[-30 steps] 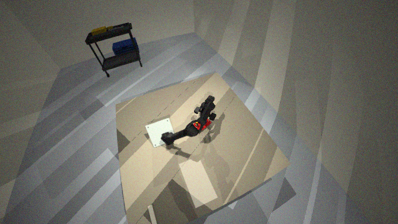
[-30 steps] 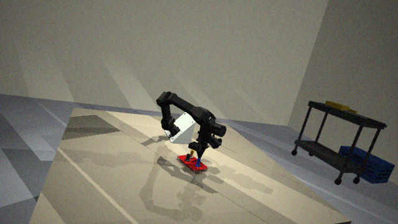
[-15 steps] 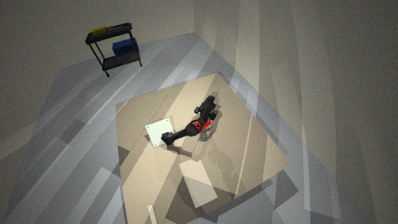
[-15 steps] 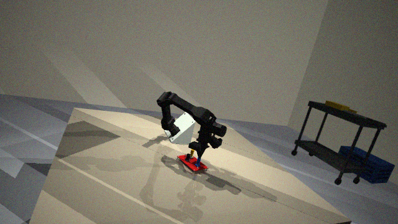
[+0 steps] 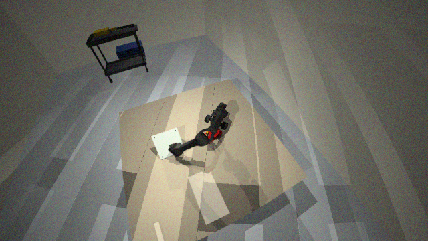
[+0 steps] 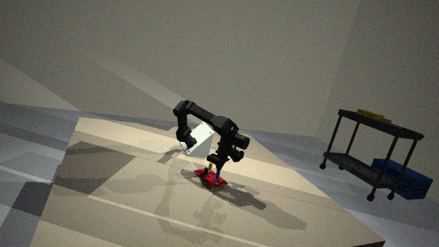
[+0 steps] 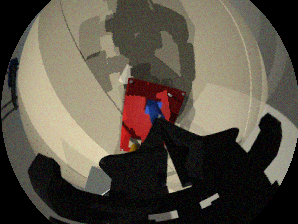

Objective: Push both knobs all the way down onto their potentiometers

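Observation:
The red circuit board (image 5: 217,134) (image 6: 210,178) (image 7: 135,111) stands a little above the table. A blue knob (image 6: 217,177) (image 7: 153,108) stands upright near one end of the board. A yellow knob (image 6: 210,167) (image 7: 134,146) stands farther along it, partly hidden by the gripper in the wrist view. A small black part (image 6: 206,170) is beside the yellow knob. My gripper (image 6: 218,171) (image 7: 157,120) is shut and empty, pointing down with its tips at the top of the blue knob. Whether they touch, and the gap under either knob, cannot be told.
A white slanted box (image 5: 165,143) (image 6: 202,135) with dark corner dots stands behind the board, beside the arm's base. A pale rectangle (image 5: 208,199) lies on the table. A dark cart (image 5: 125,64) (image 6: 381,127) with a blue crate (image 5: 128,50) (image 6: 406,178) stands off the table.

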You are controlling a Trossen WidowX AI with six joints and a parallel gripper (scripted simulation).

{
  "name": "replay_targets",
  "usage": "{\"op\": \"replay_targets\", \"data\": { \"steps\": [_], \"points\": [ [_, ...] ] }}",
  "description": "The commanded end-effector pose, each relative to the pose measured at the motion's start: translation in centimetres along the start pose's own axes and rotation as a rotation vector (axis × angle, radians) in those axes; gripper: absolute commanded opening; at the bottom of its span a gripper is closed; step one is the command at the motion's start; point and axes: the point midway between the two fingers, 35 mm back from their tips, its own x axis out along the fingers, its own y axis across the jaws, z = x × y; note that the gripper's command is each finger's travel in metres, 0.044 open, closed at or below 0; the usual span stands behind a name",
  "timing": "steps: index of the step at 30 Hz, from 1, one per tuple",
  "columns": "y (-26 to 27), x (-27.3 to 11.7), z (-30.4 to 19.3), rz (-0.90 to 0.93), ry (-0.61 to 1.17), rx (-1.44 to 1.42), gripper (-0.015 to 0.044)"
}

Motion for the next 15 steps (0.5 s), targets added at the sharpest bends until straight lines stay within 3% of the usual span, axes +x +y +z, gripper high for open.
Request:
{"op": "replay_targets", "data": {
  "steps": [1,6,15],
  "points": [
    [0.0,-0.89,0.11,0.002,-0.003,0.006,0.0],
    [0.01,-1.46,0.08,0.002,-0.003,0.006,0.0],
    [0.13,-0.97,-0.16,-0.001,0.001,-0.001,0.0236]
  ]
}}
